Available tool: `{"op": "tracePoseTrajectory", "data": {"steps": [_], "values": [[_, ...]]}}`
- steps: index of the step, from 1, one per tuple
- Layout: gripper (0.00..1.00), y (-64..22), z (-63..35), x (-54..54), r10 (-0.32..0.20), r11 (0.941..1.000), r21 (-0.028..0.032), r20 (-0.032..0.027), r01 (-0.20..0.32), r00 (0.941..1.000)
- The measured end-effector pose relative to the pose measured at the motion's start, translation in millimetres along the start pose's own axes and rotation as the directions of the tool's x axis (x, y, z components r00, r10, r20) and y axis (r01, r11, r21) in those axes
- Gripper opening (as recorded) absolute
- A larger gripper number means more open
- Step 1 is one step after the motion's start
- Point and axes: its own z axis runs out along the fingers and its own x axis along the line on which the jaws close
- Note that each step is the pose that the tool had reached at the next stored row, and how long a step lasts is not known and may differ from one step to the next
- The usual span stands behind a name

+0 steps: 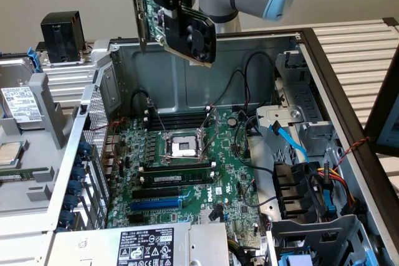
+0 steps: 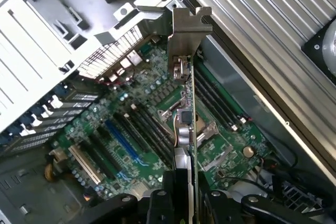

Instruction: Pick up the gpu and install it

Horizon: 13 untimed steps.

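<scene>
High above the open case (image 1: 187,73), the gripper (image 1: 176,1) is clamped on the gpu (image 1: 187,29), its fingers closed on the card's upper edge. The gpu hangs in the air, tilted, touching nothing but the gripper. Its black fan shroud (image 1: 198,35) faces the exterior camera, and its silver bracket (image 1: 141,17) is on the exterior view's left. Well below it the motherboard (image 1: 230,179) lies flat on the case floor. The bare CPU socket (image 1: 184,147) sits near the board's middle, with memory sticks (image 1: 177,177) just beside it toward the camera and a blue slot (image 1: 156,204) beyond those. Dark cables (image 1: 249,66) loop along the case's back wall. In the wrist view the gpu (image 2: 187,124) is seen edge-on, running from between the dark fingers (image 2: 157,205) out to the bracket (image 2: 185,30). Behind it lies the motherboard (image 2: 142,103), and the card's thin edge crosses over the socket area, with the blue slot (image 2: 122,140) off to one side of it.
</scene>
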Motion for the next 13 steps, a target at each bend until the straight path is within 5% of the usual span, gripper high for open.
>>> {"op": "tracePoseTrajectory", "data": {"steps": [6,13], "values": [[0.27,0.0,1.4,0.0,-0.108,0.9941,0.0014,-0.0013,0.108,0.9941],[0.27,-0.1,3.0,0.0,-0.235,0.9720,0.0030,-0.0032,0.235,0.9720]]}}
